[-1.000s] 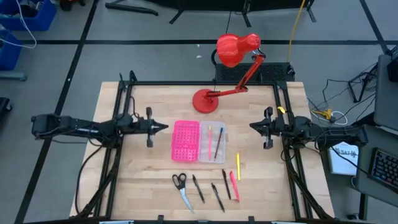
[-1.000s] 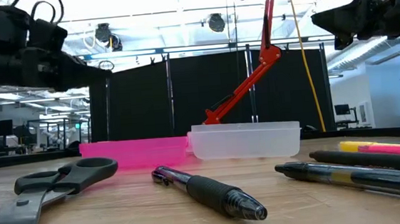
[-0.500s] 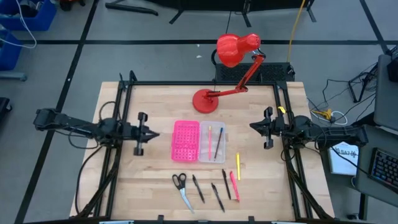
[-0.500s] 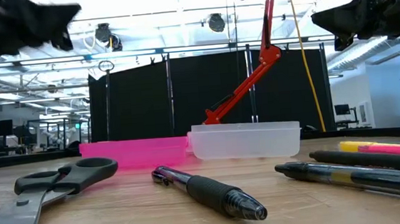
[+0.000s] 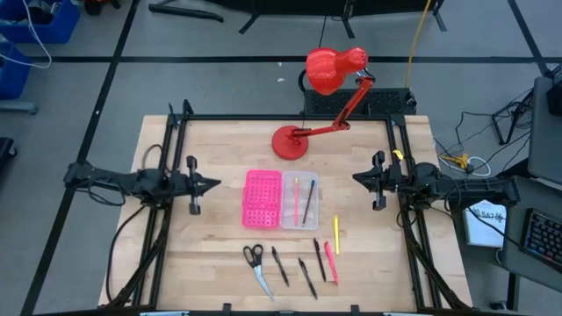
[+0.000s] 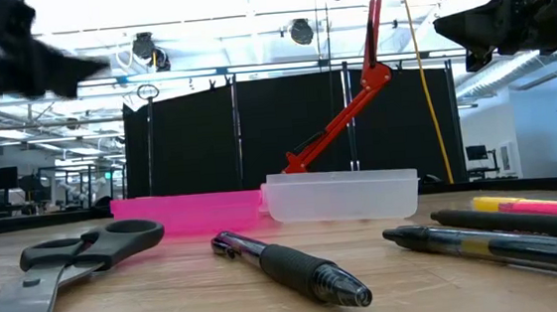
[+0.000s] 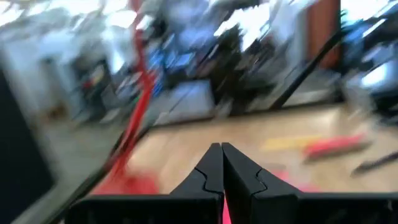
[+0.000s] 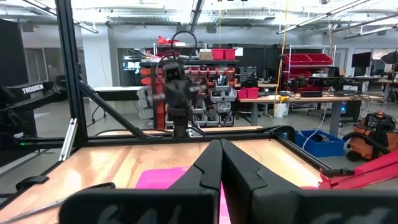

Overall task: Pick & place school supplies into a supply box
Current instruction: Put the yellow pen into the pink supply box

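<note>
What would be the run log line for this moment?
left gripper: shut, empty, left of supply box | right gripper: shut, empty | scissors: on table

The left wrist view is smeared by motion, so the supply box (image 7: pixel 292 180) shows only as a pink blur; in the low view the scissors (image 6: pixel 58 268) run off the bottom-left corner; the black and pink pens (image 6: pixel 523 226) run off the right edge.

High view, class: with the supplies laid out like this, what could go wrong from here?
1. The black pens and the pink pen lie close together, so a grab might nudge a neighbour.
2. The translucent clear tray already holds two pencils; dropped items could land crosswise.
3. The red desk lamp's base stands just behind the tray, possibly obstructing an arm.
</note>
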